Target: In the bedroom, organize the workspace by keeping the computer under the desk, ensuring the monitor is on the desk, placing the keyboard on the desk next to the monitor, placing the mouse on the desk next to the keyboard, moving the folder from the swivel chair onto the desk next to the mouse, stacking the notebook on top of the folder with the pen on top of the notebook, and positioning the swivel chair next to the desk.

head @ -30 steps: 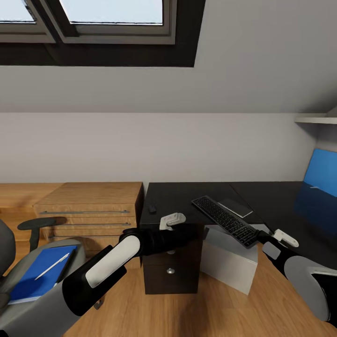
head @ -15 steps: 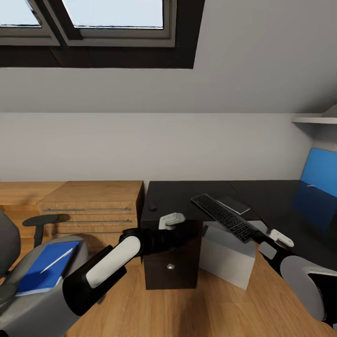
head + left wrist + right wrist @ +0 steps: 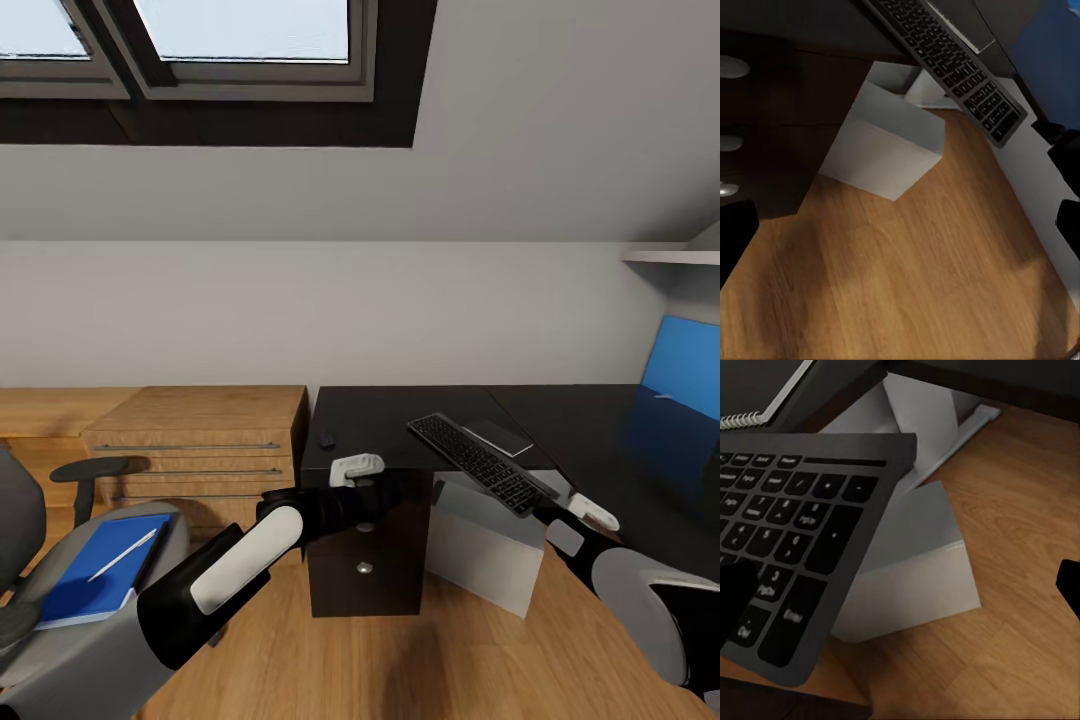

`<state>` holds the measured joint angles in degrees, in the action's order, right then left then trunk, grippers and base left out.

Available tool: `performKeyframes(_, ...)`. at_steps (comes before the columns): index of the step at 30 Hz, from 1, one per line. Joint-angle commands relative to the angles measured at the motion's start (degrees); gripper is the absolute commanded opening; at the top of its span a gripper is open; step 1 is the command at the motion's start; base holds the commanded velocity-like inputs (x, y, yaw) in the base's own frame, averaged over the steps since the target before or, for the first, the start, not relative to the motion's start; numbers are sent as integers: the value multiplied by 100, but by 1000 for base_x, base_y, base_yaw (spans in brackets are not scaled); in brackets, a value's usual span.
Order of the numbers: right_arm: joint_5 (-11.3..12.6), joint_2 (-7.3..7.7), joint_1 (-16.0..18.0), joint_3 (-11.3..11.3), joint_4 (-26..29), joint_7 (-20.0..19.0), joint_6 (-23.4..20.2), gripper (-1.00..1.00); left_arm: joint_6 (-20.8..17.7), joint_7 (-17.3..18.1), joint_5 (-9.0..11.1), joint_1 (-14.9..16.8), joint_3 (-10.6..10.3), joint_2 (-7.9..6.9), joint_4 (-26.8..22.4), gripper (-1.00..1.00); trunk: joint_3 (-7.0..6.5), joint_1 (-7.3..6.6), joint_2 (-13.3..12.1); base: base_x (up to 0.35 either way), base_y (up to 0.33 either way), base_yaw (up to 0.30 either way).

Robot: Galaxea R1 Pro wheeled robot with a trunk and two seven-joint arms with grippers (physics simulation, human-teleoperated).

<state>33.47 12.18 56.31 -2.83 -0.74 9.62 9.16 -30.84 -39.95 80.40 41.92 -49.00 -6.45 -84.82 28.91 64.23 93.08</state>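
Keyboard point(image 3: 478, 462) lay on the black tabletop, not gripped by the right hand point(image 3: 545, 508), with the near end reaching over the edge. In the right wrist view the keyboard point(image 3: 795, 555) crossed the frame with one dark finger point(image 3: 739, 585) lying on the keys, but the hand was open, its fingers wide apart. Right forearm came in low from the robot's right, wrist pointing toward the tabletop corner. Computer point(image 3: 487, 545) sat on the wood floor under the tabletop, just beside the drawer unit point(image 3: 365, 550), where the task wants it. Mouse point(image 3: 326, 438) lay on the tabletop near its left edge; notebook point(image 3: 503, 437) lay flat just to the right of the keyboard. Folder point(image 3: 95, 572) rested on the chair point(image 3: 60, 610) seat with the pen point(image 3: 122, 556) across it, not yet moved. Left arm stretched forward in front of the drawers, elbow low, left hand point(image 3: 385, 488) near the tabletop's front edge; could not tell whether it was open or closed, though nothing showed in it. Monitor: standing on the tabletop, at the right edge of the head view.
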Motion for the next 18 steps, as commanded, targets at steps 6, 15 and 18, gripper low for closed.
performKeyframes(6,21,-3,4,-36,-13,-25,22,100,8,-52,20,9,1,-6,5,100,7,0,4,-1,0,0)
performKeyframes(15,300,31,3,-62,9,-468,-14,100,20,-64,12,9,3,-43,12,100,7,0,4,0,0,0)
performKeyframes(18,584,69,3,-65,12,-685,-29,100,60,-64,12,9,-4,-46,15,100,7,0,4,0,0,0)
